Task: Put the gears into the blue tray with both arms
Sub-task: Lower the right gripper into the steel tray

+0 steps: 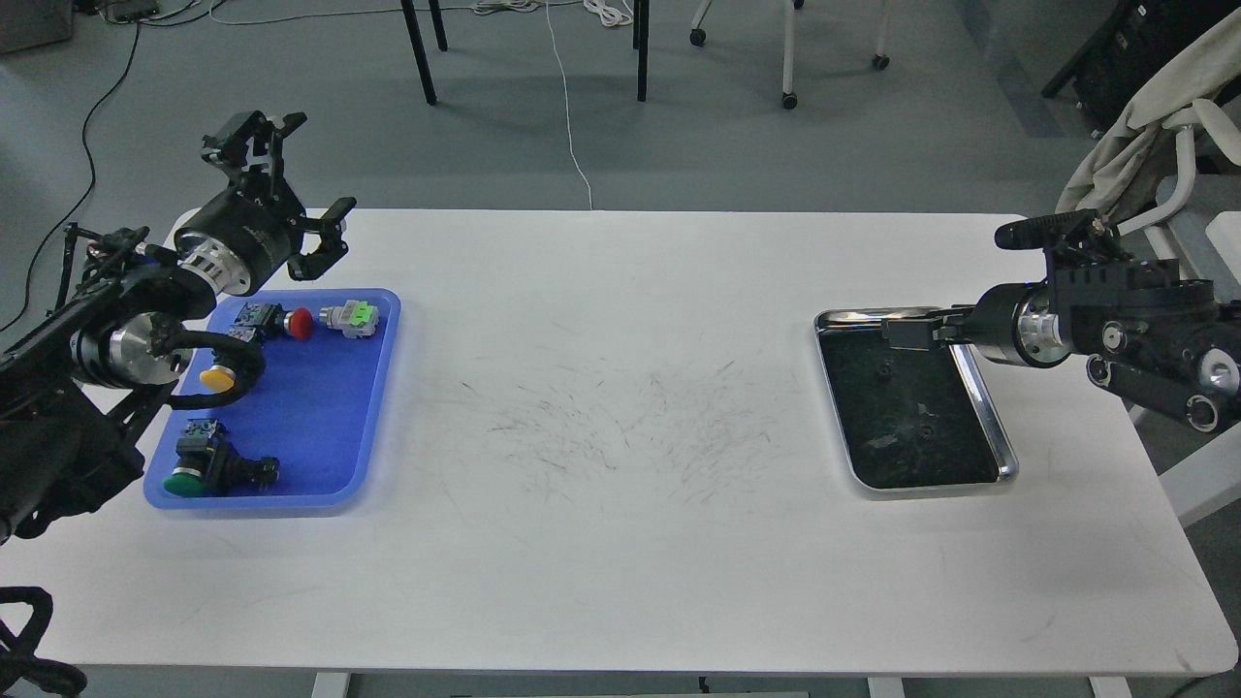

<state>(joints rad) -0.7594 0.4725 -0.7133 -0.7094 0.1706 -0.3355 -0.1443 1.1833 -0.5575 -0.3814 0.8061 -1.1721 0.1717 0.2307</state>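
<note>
Two tiny black gears (pixel 883 370) (pixel 928 432) lie on the dark floor of the steel tray (pixel 981 399) at the right. The blue tray (pixel 320 417) sits at the table's left. My left gripper (pixel 291 186) hovers open above that tray's far edge, with nothing between its widely spread fingers. Coming in from the right, my right gripper (pixel 900 333) hangs low over the steel tray's far end, just behind the nearer-to-it gear. Its fingers look like one dark block, so their state is unclear.
Several push-button switches lie in the blue tray: red (pixel 301 323), yellow (pixel 217 378) and green (pixel 189 480) caps, plus a grey-green one (pixel 353 317). The white table (pixel 620 427) carries scuff marks mid-way. A chair with cloth (pixel 1154 116) stands at the back right.
</note>
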